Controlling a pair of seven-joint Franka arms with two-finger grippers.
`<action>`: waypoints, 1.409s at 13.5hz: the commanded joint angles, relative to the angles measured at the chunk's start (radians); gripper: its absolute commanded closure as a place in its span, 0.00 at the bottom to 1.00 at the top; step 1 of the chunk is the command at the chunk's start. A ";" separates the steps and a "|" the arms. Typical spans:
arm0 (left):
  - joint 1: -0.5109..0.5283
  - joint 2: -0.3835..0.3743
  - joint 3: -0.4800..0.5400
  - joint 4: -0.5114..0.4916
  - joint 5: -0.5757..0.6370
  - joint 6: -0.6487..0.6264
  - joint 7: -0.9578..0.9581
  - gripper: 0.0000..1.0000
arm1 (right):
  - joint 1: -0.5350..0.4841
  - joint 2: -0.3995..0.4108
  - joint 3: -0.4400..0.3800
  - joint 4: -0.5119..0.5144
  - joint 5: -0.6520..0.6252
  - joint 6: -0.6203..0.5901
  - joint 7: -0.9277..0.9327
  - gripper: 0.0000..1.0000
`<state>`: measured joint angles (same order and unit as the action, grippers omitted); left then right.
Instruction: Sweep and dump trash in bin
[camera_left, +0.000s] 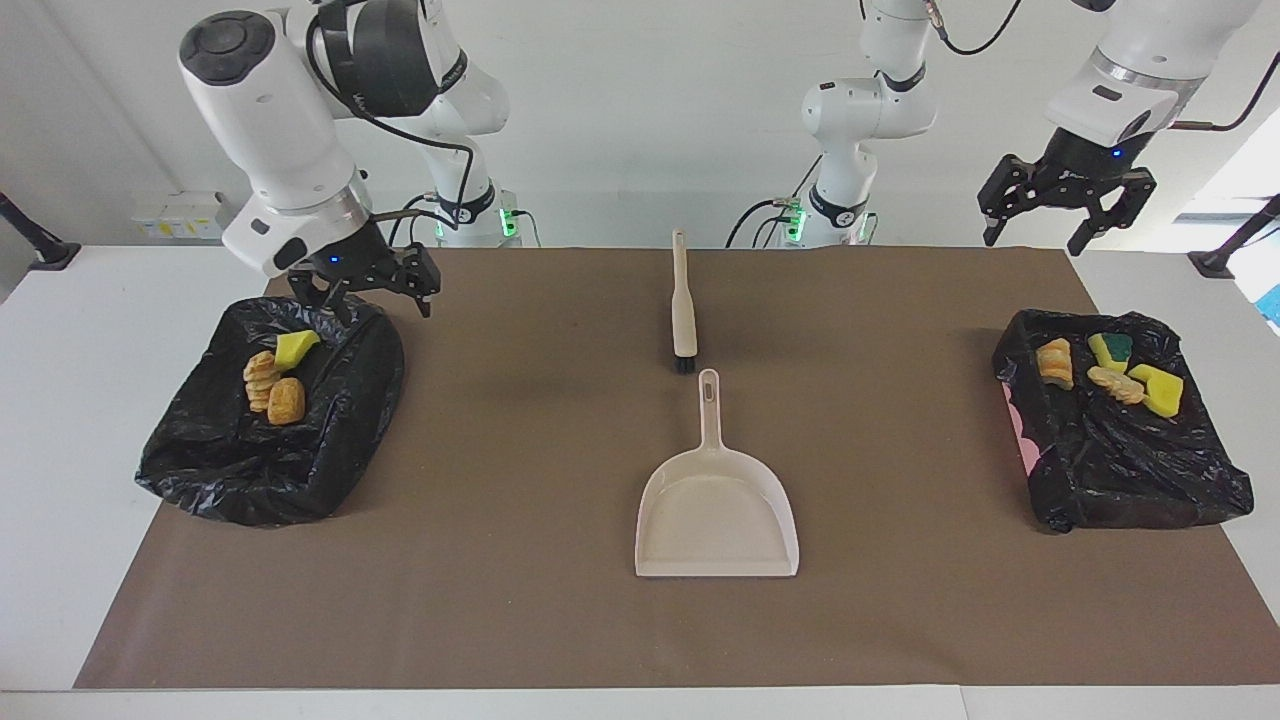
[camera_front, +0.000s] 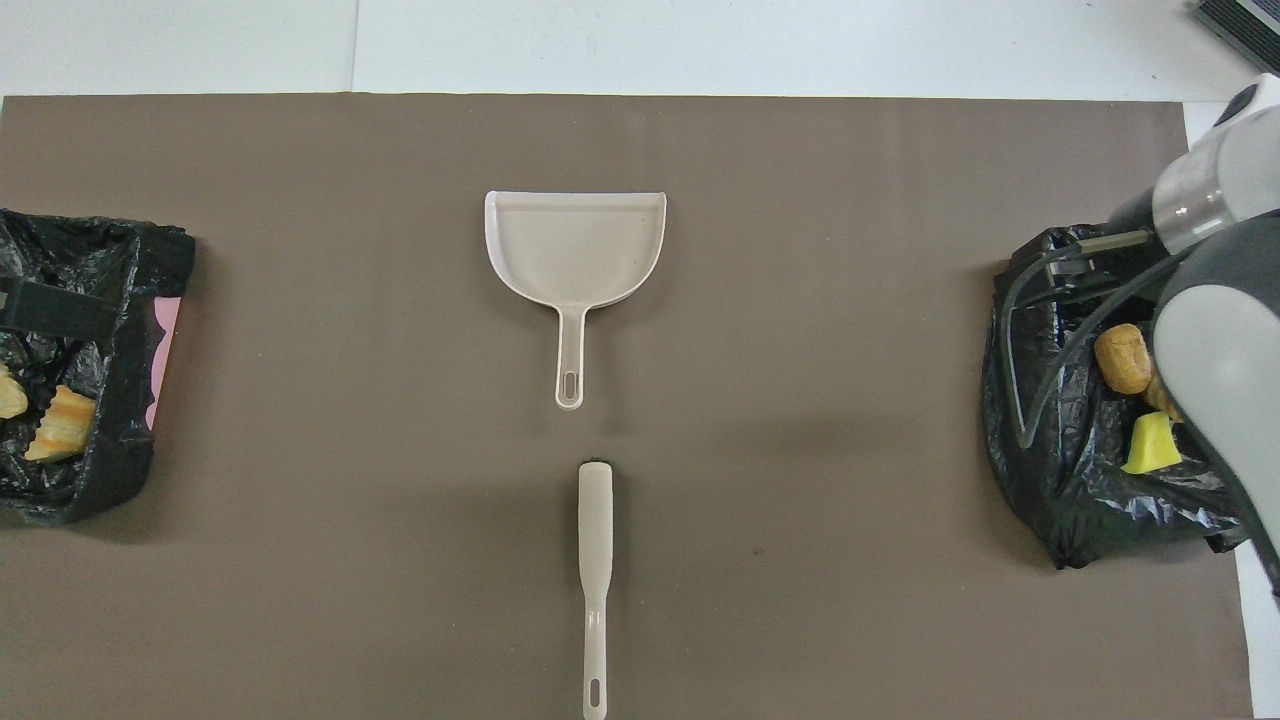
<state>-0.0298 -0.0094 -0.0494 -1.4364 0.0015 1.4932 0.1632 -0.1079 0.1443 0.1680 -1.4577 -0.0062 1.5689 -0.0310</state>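
The trash lies in two black-bagged bins. A yellow sponge (camera_left: 295, 347) and two pastry bits (camera_left: 286, 400) sit in the bin (camera_left: 300, 470) at the right arm's end. Several pieces, including a yellow sponge (camera_left: 1157, 390) and pastry (camera_left: 1055, 362), sit in the bin (camera_left: 1130, 480) at the left arm's end. My right gripper (camera_left: 375, 300) hangs open and empty over its bin's rim nearest the mat's middle. My left gripper (camera_left: 1065, 225) is open, empty and raised high over its bin. In the overhead view the right arm (camera_front: 1215, 340) covers part of that bin (camera_front: 1060, 500).
A beige dustpan (camera_left: 716, 510) lies mid-mat, its handle pointing toward the robots. A beige brush (camera_left: 684, 310) lies in line with it, nearer the robots, bristles toward the pan's handle. A brown mat (camera_left: 500, 600) covers the table.
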 joint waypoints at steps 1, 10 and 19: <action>0.014 -0.011 -0.006 -0.001 -0.018 -0.022 0.010 0.00 | -0.018 -0.051 -0.034 0.014 -0.009 -0.041 -0.010 0.00; 0.016 -0.035 -0.004 -0.039 -0.021 -0.022 0.007 0.00 | -0.019 -0.112 -0.111 0.004 0.003 -0.141 0.062 0.00; 0.002 -0.040 -0.004 -0.033 -0.024 -0.042 -0.080 0.00 | 0.114 -0.112 -0.239 0.004 0.006 -0.141 0.042 0.00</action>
<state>-0.0299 -0.0210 -0.0513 -1.4469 -0.0031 1.4619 0.1108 -0.0196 0.0421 -0.0363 -1.4432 -0.0058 1.4376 0.0208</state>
